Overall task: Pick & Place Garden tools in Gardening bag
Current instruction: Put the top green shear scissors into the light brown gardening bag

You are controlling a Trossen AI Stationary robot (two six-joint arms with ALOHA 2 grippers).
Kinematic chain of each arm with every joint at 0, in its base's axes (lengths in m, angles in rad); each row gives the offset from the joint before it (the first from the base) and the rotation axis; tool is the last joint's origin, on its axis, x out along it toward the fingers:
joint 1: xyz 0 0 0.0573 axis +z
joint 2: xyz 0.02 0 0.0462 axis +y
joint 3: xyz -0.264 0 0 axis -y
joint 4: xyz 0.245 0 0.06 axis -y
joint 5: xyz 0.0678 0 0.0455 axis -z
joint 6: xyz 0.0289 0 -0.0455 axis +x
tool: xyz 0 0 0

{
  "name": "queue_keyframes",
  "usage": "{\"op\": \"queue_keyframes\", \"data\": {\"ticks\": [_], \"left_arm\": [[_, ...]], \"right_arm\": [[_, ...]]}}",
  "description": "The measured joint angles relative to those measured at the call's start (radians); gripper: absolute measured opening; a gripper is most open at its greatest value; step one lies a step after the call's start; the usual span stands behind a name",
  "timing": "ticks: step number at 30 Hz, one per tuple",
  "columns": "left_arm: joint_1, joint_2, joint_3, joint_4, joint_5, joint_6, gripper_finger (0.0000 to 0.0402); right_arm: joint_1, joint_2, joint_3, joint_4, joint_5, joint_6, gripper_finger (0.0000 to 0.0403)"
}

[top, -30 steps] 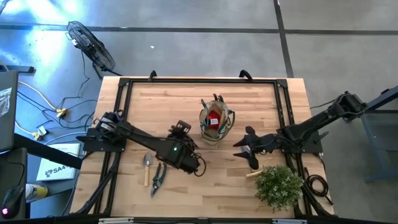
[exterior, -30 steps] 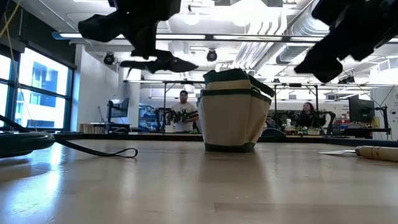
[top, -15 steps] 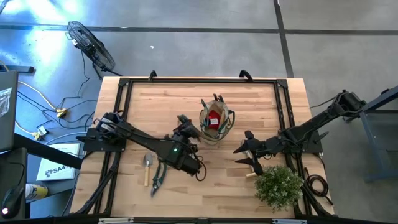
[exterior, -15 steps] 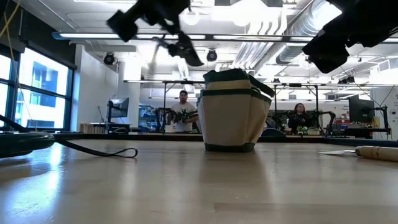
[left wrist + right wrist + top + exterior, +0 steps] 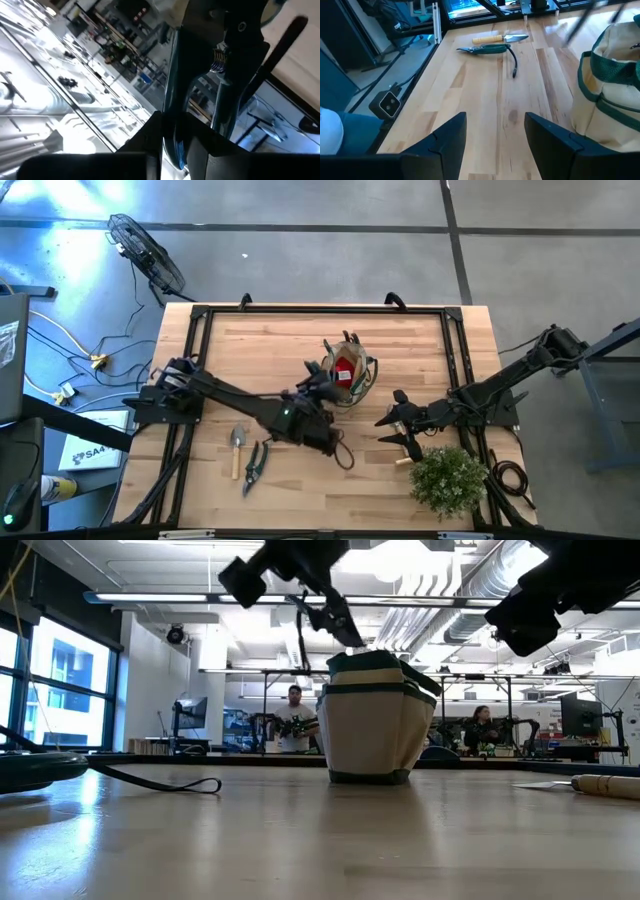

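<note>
The gardening bag [image 5: 350, 380] stands upright mid-table, olive-tan with green trim, a red glove [image 5: 344, 372] showing inside it. My left gripper [image 5: 316, 388] is shut on dark pruning shears [image 5: 335, 615] in the air, just left of and above the bag's rim [image 5: 375, 660]. My right gripper [image 5: 396, 426] hovers open to the right of the bag [image 5: 612, 85], holding nothing. A wooden-handled trowel [image 5: 237, 448] and another pair of shears [image 5: 254, 465] lie flat near the table's left front. My left gripper pinches the shears' handle end [image 5: 175, 135] between its two fingers; the spring [image 5: 218, 57] and pivot lie beyond the fingertips. The shears run on along the fingers. They are lifted clear, slanting down toward the bag's near-left rim.
A bushy green plant [image 5: 447, 478] stands at the front right, with a second trowel [image 5: 600, 783] lying beside it. A black frame [image 5: 320, 310] runs along the table's edges. Bare wood lies in front of the bag.
My left gripper has carried the shears toward the table's right, up to the bag, while rolling its wrist. The shears, level a second ago, now slant down toward the bag's rim.
</note>
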State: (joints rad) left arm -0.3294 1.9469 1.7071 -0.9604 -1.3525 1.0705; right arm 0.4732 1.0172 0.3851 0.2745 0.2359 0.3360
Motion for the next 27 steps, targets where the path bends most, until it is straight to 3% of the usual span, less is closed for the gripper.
{"op": "queue_keyframes", "data": {"ticks": [8,27], "left_arm": [[0.057,0.001,-0.046,0.011,0.015,0.052,0.0040],[0.055,0.001,-0.056,0.147,0.062,0.187,0.0040]], "right_arm": [[0.000,0.000,0.000,-0.001,0.000,0.005,0.0191],[0.000,0.000,0.000,-0.019,0.000,-0.008,0.0191]]}}
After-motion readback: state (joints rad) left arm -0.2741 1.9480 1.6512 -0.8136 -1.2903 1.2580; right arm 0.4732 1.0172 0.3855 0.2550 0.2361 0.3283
